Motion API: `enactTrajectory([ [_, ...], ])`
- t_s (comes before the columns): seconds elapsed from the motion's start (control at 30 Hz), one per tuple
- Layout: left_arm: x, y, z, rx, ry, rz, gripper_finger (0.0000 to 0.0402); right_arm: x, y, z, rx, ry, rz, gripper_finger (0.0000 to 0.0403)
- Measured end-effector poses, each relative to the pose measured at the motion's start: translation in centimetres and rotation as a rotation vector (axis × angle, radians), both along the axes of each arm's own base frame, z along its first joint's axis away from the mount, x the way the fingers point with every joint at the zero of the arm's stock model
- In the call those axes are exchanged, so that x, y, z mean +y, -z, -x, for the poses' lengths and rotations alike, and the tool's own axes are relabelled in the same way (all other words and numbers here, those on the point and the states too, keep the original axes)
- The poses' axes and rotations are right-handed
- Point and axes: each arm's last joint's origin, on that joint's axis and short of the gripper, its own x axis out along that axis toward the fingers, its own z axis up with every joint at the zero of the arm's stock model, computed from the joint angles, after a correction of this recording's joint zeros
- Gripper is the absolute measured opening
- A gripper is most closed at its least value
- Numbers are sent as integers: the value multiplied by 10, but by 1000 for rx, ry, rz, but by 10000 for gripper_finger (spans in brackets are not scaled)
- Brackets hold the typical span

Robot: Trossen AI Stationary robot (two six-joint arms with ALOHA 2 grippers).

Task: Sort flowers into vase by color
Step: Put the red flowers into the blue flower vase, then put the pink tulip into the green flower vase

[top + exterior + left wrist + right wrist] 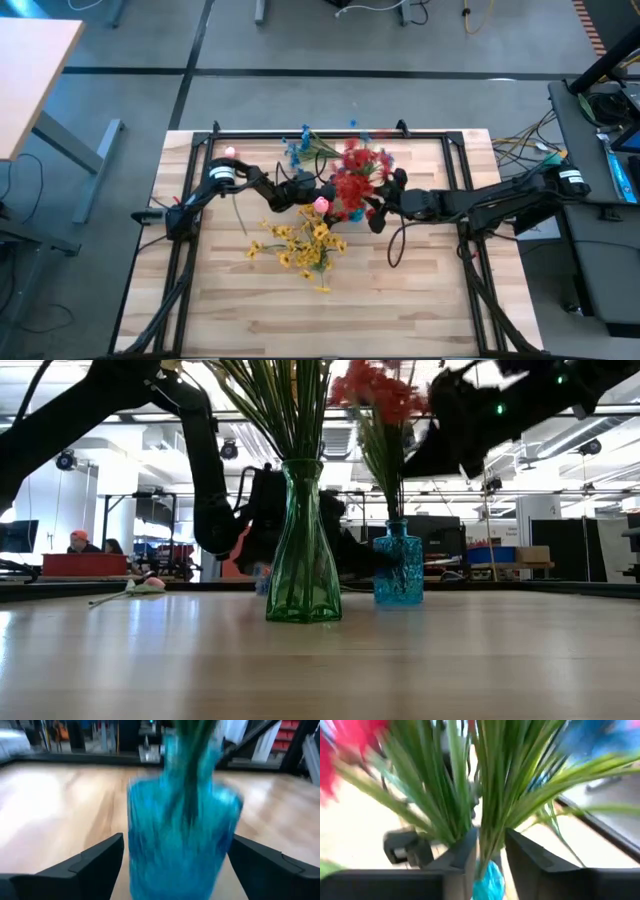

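Left claw (172,865) is spread wide, its fingers (92,862) flanking the blue vase (180,835) without visibly touching the glass. Right claw (487,855) sits up among the stems, its two fingers close together with green stems (487,810) running up between them; whether they pinch those stems, I cannot tell.

Out from there, the low view shows what the overhead cannot: the red flowers (378,395) stand upright, stems vertical in the blue vase, and a green vase (302,550) stands nearer with its own upright stems. From above, yellow flowers (300,243) fan out toward the near edge, blue flowers (300,148) point far-left. One pink bud (230,153) lies flat on the tabletop (420,300), far left.
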Motion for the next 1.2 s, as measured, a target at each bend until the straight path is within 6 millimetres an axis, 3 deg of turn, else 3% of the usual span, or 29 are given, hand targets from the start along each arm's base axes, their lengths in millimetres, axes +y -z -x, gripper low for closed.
enactTrajectory([
  [0.2,0,-2,0,-9,-1,7,346,1,-8,4,-31,6,-15,170],
  [0.4,2,-8,0,-25,-4,3,347,1,-18,18,-43,17,-51,208],
  [0.67,12,-27,2,-40,-4,28,348,2,-24,30,-47,32,-101,215],
  [0.93,42,-55,23,193,-32,154,347,4,-22,29,-38,28,-104,215],
  [1.2,37,-77,41,369,4,90,343,4,-18,27,-15,24,-97,215],
])
